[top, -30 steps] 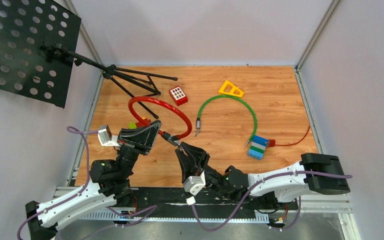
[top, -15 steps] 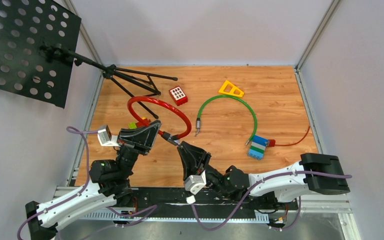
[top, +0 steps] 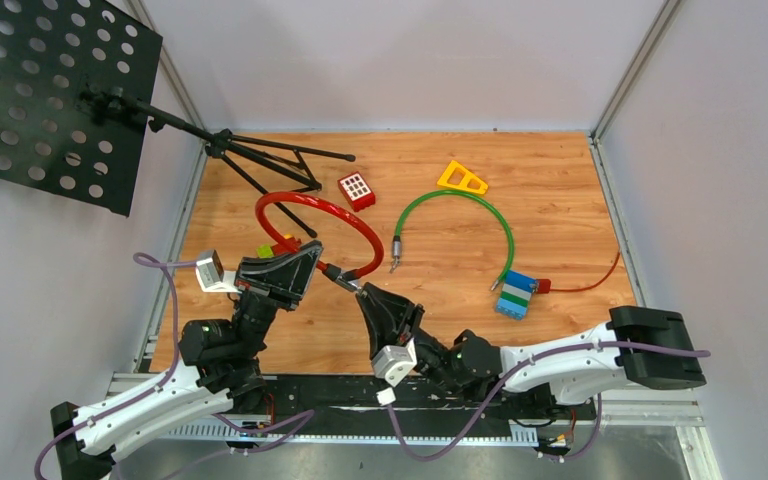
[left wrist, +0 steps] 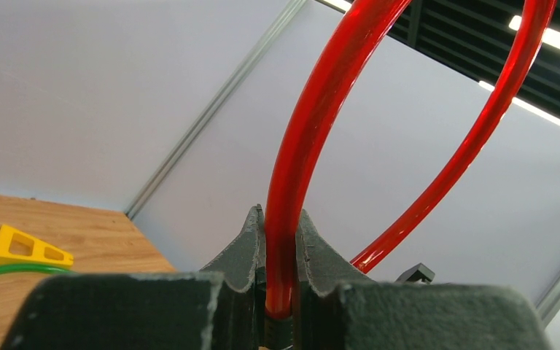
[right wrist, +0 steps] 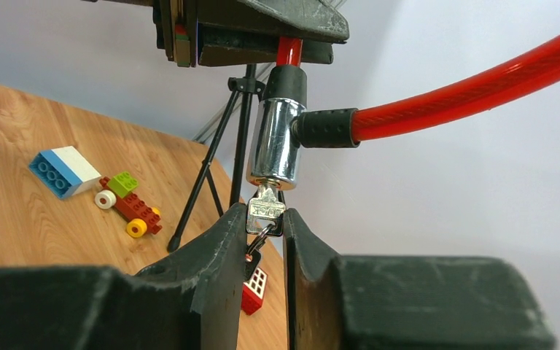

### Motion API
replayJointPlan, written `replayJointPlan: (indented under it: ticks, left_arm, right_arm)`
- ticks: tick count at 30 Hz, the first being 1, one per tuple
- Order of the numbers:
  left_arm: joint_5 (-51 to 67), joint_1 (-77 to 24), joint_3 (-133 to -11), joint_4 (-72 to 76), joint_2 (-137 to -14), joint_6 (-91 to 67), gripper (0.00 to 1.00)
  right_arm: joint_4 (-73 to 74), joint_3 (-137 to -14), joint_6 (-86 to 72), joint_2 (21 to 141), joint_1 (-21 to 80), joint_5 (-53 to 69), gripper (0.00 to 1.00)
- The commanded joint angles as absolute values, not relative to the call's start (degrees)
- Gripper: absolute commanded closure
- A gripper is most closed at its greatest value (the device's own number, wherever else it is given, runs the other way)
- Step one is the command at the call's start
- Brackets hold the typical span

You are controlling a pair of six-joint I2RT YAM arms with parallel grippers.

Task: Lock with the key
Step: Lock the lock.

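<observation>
Red plastic covers the cable lock (top: pixel 320 205), a stiff loop whose near end is lifted above the wooden table (top: pixel 560 190), left of the middle. The left gripper (left wrist: pixel 280 219) is pressed together on this cable. In the left wrist view the red tube goes straight up between the two dark fingers (left wrist: pixel 240 248) and then bends over into an arc.

Directly under this grip hangs the shiny metal barrel (right wrist: pixel 273 142) of the lock. It is upright, and the other end of the cable enters it from the side through a black sleeve (right wrist: pixel 324 127). The key (right wrist: pixel 265 211) sits in the bottom of the barrel with its head pointing down. The right gripper (right wrist: pixel 262 219) comes from below and pinches the head of the key. As far as the right wrist view shows, one finger touches each side of it. A small ring with a black tag (right wrist: pixel 254 293) hangs under the key, in the gap between the fingers.

Farther back on the table lie a green cable (top: pixel 457 193), a yellow triangle (top: pixel 463 185) and a red block (top: pixel 357 190) with white squares. To the right is a blue, white and green brick (top: pixel 515 293), with a thin red wire (top: pixel 580 290) just beside it. A black music stand (top: pixel 50 95) is at the back left corner, with its legs on the table.
</observation>
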State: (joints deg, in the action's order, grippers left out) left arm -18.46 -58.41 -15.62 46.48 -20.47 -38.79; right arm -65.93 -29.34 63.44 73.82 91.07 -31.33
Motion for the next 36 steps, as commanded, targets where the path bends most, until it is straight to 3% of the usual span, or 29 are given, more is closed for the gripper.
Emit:
replayJointPlan:
  ticks: [1,15,36]
  left_arm:
    - [-18.42,-58.44,-18.19,51.87,-20.19,-40.46,1.0]
    - [-17.12,-58.41,-18.68,53.0,-21.47,-40.69,1.0]
    - [-16.32,-58.42,-17.94,54.66,-22.26,-41.04,1.0]
  right_arm:
    - [-60.89,-31.83,56.42,69.71,91.31,-29.03,0.88]
    - [-53.94,-32.97,45.83,65.73,90.82,-23.45,1.0]
    - [-43.34,-35.24,27.04,60.68,86.65,-19.03,1.0]
